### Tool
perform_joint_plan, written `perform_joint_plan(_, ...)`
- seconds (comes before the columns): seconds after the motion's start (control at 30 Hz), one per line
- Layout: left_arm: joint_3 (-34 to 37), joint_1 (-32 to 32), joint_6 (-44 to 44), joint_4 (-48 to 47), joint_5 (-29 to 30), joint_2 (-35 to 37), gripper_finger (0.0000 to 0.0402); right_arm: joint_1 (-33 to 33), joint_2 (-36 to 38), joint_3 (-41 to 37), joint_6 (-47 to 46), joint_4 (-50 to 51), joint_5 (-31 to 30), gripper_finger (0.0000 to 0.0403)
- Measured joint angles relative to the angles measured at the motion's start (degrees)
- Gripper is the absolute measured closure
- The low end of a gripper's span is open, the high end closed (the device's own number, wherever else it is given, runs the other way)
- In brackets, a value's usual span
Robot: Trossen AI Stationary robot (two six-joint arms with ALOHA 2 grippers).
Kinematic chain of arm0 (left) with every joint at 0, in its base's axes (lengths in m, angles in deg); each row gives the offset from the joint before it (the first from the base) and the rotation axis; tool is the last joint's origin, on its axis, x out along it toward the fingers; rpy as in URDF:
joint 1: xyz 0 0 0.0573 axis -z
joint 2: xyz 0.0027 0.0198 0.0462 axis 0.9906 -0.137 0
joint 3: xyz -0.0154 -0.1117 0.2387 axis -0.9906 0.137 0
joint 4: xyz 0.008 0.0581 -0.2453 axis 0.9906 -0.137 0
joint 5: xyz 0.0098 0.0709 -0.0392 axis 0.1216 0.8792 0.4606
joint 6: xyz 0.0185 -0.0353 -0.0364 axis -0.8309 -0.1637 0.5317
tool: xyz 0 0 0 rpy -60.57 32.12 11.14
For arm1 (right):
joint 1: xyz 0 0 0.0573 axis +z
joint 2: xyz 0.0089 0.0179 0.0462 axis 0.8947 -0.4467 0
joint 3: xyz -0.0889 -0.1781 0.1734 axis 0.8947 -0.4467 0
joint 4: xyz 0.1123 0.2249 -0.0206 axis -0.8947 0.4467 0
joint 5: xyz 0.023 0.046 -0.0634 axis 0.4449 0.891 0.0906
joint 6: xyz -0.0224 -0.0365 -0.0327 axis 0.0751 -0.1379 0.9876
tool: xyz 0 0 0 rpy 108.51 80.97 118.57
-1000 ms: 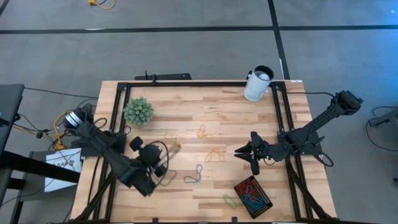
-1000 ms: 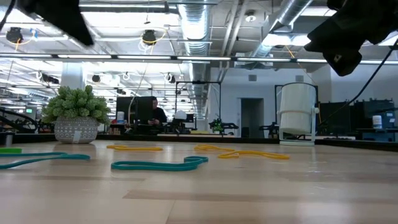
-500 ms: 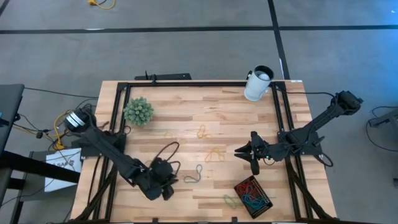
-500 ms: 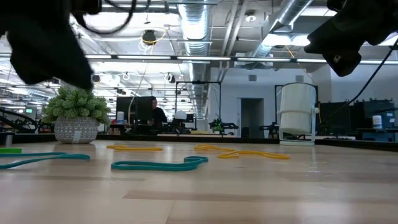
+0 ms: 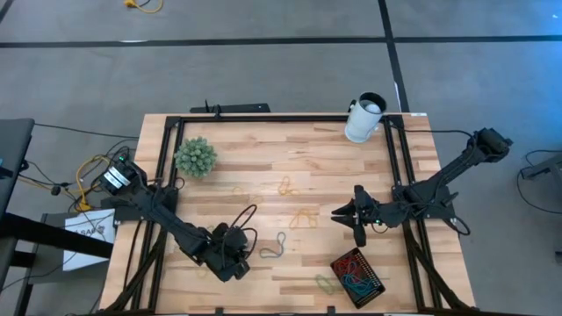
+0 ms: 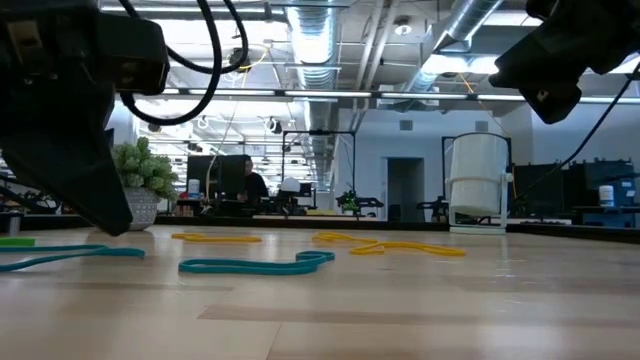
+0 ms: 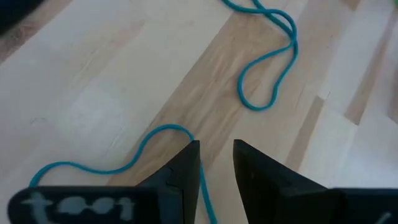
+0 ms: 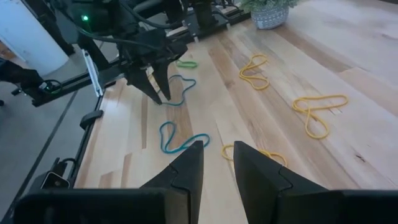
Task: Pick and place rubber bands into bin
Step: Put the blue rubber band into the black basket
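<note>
Loose rubber bands lie flat on the wooden table: a teal one [image 5: 275, 246] near the middle, yellow ones [image 5: 303, 218] [image 5: 285, 186] farther back, a green one [image 5: 327, 283] by the near edge. More fill the black bin [image 5: 379, 281] at the near right. My left gripper [image 5: 233, 263] [image 7: 216, 143] is open and points steeply down just over another teal band [image 7: 143, 140] [image 8: 178, 93], which runs in between its fingers. My right gripper [image 5: 336, 213] [image 8: 217, 146] hovers open at the right, holding nothing. My left gripper stands with one finger [image 7: 186, 165] on each side of a strand of the teal band [image 7: 200, 180], coming from above at a slant. I cannot tell whether the fingertips touch the band, which lies slack on the table.
A potted plant [image 5: 195, 156] stands at the far left and a white cup [image 5: 363, 118] at the far right corner. A black frame [image 5: 263, 118] runs round the table. Teal and yellow bands lie between the two grippers.
My left gripper has come down toward the table and toward its near edge, tipping from nearly level to pointing steeply down over the teal band. The bands have not moved.
</note>
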Motion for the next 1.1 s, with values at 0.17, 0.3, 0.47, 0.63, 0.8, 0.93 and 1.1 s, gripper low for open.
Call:
perform_joint_plan(0.17,0.0,0.0,0.8,-0.8,0.2,-1.0,0.0317,0.0,0.0,0.0,0.0,0.0,0.0,0.0320)
perform_joint_plan(0.3,0.0,-0.1,1.8,-2.0,-0.2,-2.0,0.0317,0.0,0.0,0.0,0.0,0.2,0.0,0.0320)
perform_joint_plan(0.47,0.0,-0.1,1.8,-2.9,0.8,-1.9,0.0317,0.0,0.0,0.0,0.0,0.4,0.0,0.0320)
perform_joint_plan(0.63,0.0,-0.1,2.2,-2.8,0.9,-1.9,0.0317,0.0,0.0,0.0,0.0,0.4,0.0,0.0320)
perform_joint_plan(0.8,0.0,-0.1,2.3,-0.8,1.3,-2.9,0.0317,0.0,0.0,0.0,0.0,0.4,0.0,0.0320)
perform_joint_plan(0.93,-0.2,-0.1,2.8,-0.2,2.2,-4.4,0.0317,0.0,0.0,0.0,0.0,0.4,0.0,0.0320)
perform_joint_plan(1.1,-0.7,0.0,3.6,0.1,4.1,-5.3,0.0320,0.0,0.0,0.0,0.0,0.4,0.0,0.0320)
